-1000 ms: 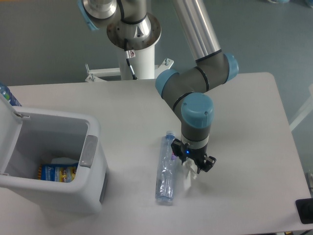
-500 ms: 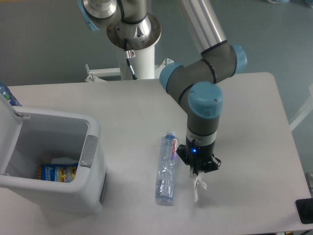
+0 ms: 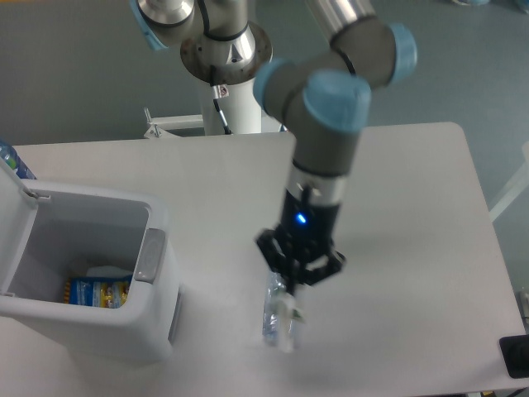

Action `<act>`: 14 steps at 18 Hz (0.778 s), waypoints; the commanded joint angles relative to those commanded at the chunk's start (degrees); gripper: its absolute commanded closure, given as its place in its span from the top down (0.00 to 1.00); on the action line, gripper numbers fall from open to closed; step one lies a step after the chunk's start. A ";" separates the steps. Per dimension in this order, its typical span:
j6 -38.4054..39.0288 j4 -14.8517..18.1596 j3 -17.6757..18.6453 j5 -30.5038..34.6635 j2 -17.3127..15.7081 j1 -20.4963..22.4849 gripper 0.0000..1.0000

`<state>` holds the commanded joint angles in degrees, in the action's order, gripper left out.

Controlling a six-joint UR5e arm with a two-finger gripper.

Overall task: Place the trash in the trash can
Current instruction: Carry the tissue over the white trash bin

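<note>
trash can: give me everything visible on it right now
The trash can is a boxy white plastic bin with rounded corners, standing upright at the near left of the table. Its lid is hinged open at the left. A grey rectangular handle plate sits on the side facing the arm. Inside, a blue and yellow wrapper lies at the bottom with something white beside it. Nothing touches the bin from outside; the gripper hangs well to its right.

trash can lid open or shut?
Open. The trash can shows its inside from above, with a blue packet on the bottom; the lid stands raised at its left.
</note>
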<state>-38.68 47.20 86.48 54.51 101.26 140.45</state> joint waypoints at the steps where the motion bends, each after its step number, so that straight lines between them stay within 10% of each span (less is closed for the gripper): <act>1: 0.97 0.00 0.17 -1.41 -1.23 -0.79 0.00; 9: 4.05 0.00 2.28 -1.60 -5.55 -10.37 0.00; 10: 3.97 0.00 2.98 -1.69 -5.73 -10.98 0.14; 12: 3.35 -0.09 4.21 -1.52 -5.73 -11.87 1.00; 14: 3.61 -0.09 4.57 -1.43 -5.29 -11.87 1.00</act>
<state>-35.07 47.11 91.05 53.09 95.97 128.58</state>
